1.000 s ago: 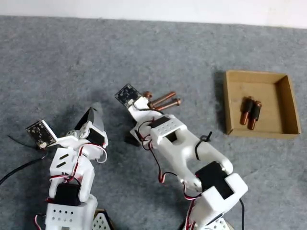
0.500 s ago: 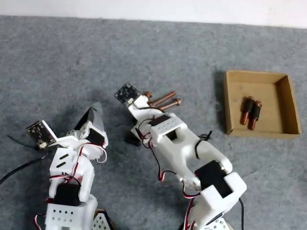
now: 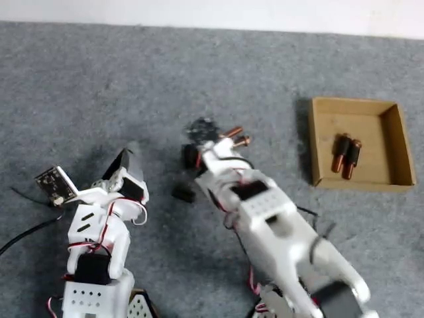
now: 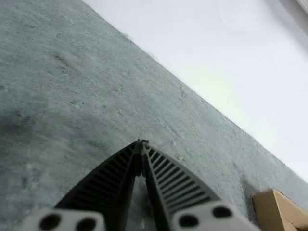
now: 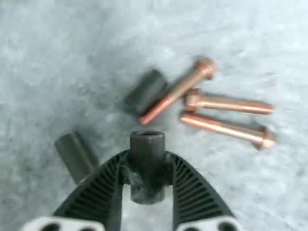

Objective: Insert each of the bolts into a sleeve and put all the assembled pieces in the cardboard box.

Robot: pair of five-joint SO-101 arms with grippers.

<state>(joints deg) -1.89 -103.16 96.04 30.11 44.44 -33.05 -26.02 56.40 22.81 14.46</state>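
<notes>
**Sleeve in hand, bolts loose**

Right gripper (image 5: pixel 147 166) clamped round short black cylindrical sleeve (image 5: pixel 147 142), mid-frame in high view. Three copper bolts (image 5: pixel 226 103) lie near it. Sleeve likely light, rigid, slick; grip mid-barrel. Left gripper (image 4: pixel 142 147) closed, empty.

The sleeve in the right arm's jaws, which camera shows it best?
The right wrist view: the sleeve sits clamped between the jaws, its open end plain. In the high view it is a dark shape at the arm's tip, hard to tell from the jaws. The left wrist view faces the wall.
</notes>
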